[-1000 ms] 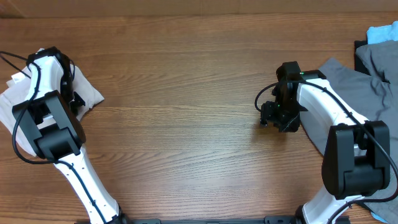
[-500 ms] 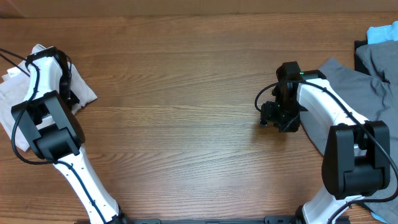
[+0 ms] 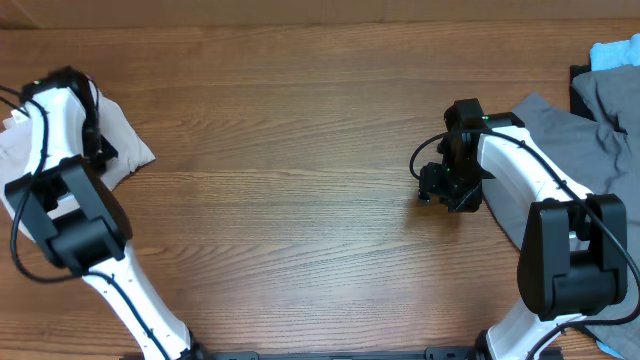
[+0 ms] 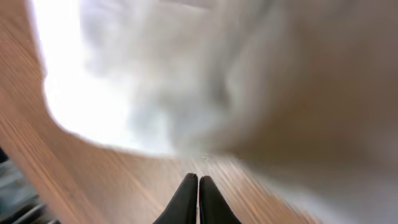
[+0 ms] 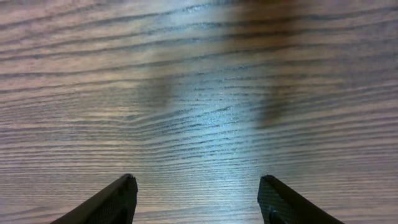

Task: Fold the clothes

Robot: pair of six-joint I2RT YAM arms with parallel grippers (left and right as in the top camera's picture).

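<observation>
- The pale cream shorts [image 3: 128, 148] are found at the far left edge of the worktop [image 3: 300, 120], lying crumpled on the wood. They are partly covered by the left arm and cut off by the picture border.
- In the left wrist view the shorts [image 4: 186, 74] fill the upper part of the picture, but they are heavily blurred and overexposed. No seam, tag or lettering can be made out on them.
- The left end effector [image 4: 198, 182] is seen with its two dark fingers pressed together, tip against tip. Nothing is visible between them. Bare wood lies just beyond the tips and the edge of the cloth is near. Whether the fingers touch the cloth cannot be told.
- From overhead the left end effector is largely hidden under its own wrist and cabling.
- The middle of the worktop is recorded as brown wood with a pronounced grain.
- The right end effector [image 5: 196, 185] is held with its fingers spread wide, over bare wood. Only the two fingertips are in view at the lower border. From overhead it [image 3: 432, 190] is located right of centre, well apart from the shorts.
- A grey garment [image 3: 590, 110] lies at the right edge, partly under the right arm and cut off by the border.
- A light-blue cloth [image 3: 615, 52] is seen in the upper right corner, touching the grey garment. Only a small part is in view.
</observation>
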